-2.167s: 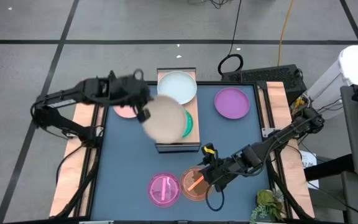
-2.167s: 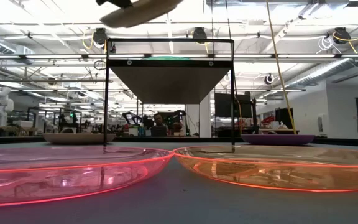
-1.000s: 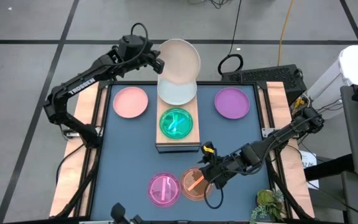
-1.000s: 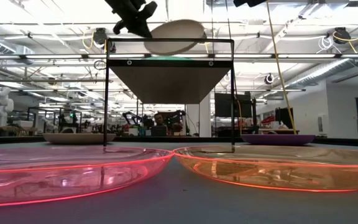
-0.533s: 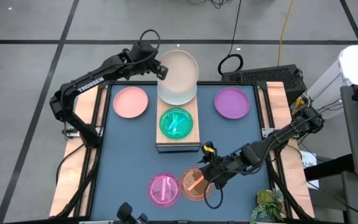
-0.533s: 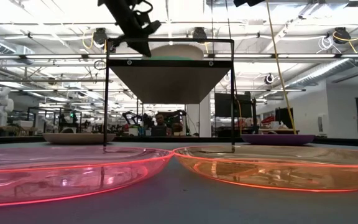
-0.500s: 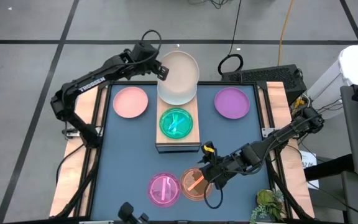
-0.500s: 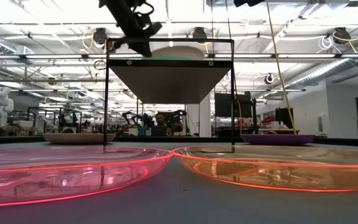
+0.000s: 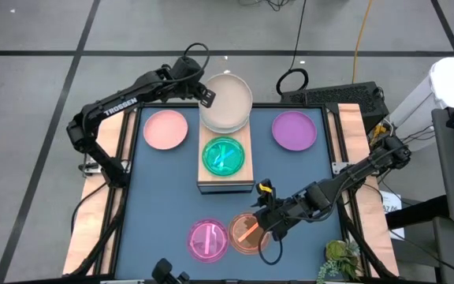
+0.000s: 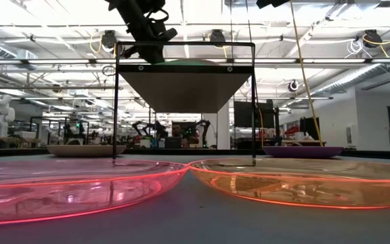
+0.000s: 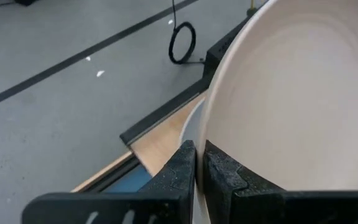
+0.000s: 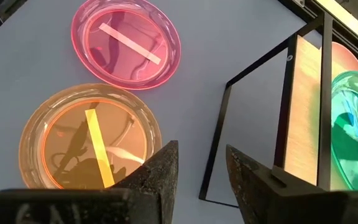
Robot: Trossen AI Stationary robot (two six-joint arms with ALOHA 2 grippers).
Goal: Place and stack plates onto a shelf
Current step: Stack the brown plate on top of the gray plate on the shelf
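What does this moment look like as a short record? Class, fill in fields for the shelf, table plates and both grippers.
shelf: holds cream plate stacked on a pale plate, and green plate
table: salmon plate, purple plate, magenta plate, orange plate
left gripper: pinching cream plate's rim
right gripper: open above orange plate

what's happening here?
The left gripper has the cream plate's rim between its jaws and has it lying on the pale plate at the far end of the shelf. A green plate sits on the shelf's near end. The right gripper waits, jaws open, above the orange plate. Pink, purple and magenta plates lie on the table.
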